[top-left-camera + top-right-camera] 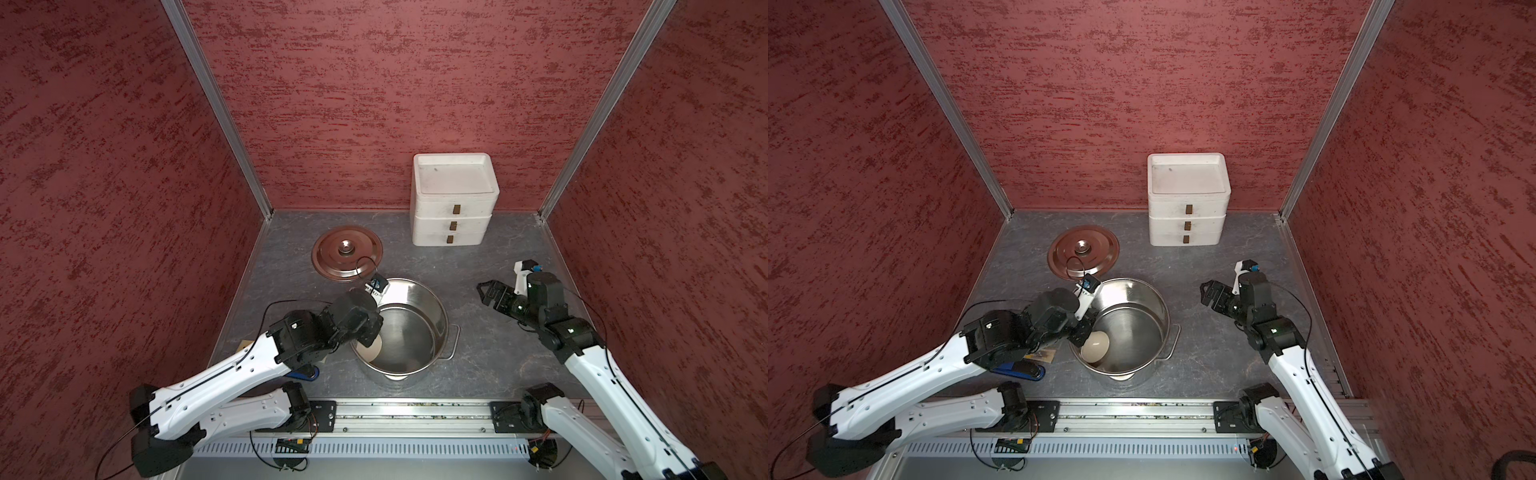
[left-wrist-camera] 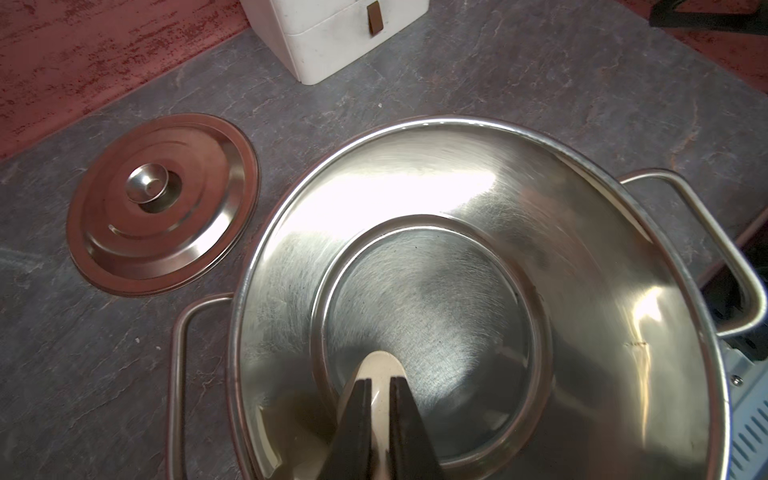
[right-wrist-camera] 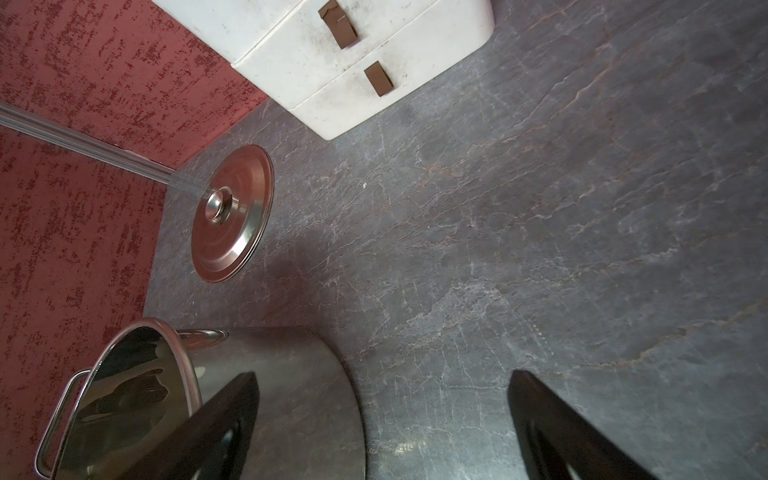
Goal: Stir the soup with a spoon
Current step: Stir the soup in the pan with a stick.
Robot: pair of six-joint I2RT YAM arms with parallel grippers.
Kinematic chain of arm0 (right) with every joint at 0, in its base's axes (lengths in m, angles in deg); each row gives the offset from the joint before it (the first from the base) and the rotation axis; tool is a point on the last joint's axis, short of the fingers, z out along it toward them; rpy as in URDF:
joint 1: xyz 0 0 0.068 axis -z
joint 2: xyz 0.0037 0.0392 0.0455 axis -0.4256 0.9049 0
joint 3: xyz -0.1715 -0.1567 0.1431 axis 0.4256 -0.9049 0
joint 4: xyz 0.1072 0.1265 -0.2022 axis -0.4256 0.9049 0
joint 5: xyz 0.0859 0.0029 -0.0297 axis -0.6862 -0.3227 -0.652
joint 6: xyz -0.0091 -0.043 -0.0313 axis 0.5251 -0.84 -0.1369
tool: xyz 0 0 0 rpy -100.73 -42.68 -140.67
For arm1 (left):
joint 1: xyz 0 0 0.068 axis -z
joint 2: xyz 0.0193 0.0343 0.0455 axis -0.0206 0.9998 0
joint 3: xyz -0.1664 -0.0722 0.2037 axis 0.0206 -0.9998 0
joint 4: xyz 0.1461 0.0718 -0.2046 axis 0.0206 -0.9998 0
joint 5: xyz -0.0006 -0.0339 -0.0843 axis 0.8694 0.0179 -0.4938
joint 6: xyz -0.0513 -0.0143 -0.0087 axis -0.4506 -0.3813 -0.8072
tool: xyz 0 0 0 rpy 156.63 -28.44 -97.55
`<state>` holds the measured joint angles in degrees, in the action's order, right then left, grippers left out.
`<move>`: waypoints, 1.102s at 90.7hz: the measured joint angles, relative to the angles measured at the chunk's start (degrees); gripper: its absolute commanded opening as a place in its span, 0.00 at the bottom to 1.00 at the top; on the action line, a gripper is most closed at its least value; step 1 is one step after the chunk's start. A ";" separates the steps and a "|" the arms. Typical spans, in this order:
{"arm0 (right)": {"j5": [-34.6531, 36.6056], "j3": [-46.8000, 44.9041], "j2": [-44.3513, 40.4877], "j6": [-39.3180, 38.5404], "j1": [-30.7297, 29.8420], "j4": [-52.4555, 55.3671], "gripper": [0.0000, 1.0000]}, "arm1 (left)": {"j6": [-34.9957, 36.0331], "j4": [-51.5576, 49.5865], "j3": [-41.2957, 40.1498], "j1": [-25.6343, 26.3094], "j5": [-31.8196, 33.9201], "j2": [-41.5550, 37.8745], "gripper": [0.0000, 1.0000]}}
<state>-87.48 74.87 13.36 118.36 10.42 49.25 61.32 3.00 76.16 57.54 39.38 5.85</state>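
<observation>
The left tool [image 2: 380, 384] blocks the pot's [image 2: 415, 174] left side; bare table [image 1: 436, 266] lies open between pot and drawers [image 1: 453, 216].

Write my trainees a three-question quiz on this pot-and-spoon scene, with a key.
1. True or false: the left tool grips the spoon, its bowl inside the pot.
2. Fill in: the right tool is ___, holding nothing.
3. The lid lies: A on the pot; B on the table; C in the right tool.
Key: 1 true; 2 open; 3 B.
</observation>
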 measured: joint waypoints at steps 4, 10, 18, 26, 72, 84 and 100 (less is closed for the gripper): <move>0.00 0.00 -0.02 0.00 0.00 0.00 0.98 | 0.59 0.42 0.96 -1.20 0.28 1.62 0.00; 0.00 0.00 -0.13 0.00 0.00 0.02 0.98 | 1.55 1.53 2.32 -2.89 0.48 3.93 0.00; 0.00 0.00 -0.44 0.02 0.00 0.00 0.99 | 3.06 3.26 4.33 -4.37 0.46 6.95 0.00; 0.02 0.00 -0.66 0.04 0.00 0.02 0.99 | 4.85 5.27 6.75 -5.01 -0.07 10.32 0.00; 0.66 0.00 -3.82 0.11 0.00 1.07 0.99 | 12.11 15.47 20.37 0.02 -8.74 24.48 0.00; 0.68 -0.02 -4.57 0.26 0.00 1.27 0.99 | 14.67 15.72 21.84 4.96 -9.75 26.05 0.00; 0.68 -0.55 -5.40 0.68 0.00 1.33 0.98 | 15.69 14.34 21.49 11.58 -9.92 25.90 0.00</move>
<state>-86.80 74.32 7.96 119.04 10.42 50.59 77.02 17.34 97.65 69.12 29.46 31.75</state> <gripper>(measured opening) 0.984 0.102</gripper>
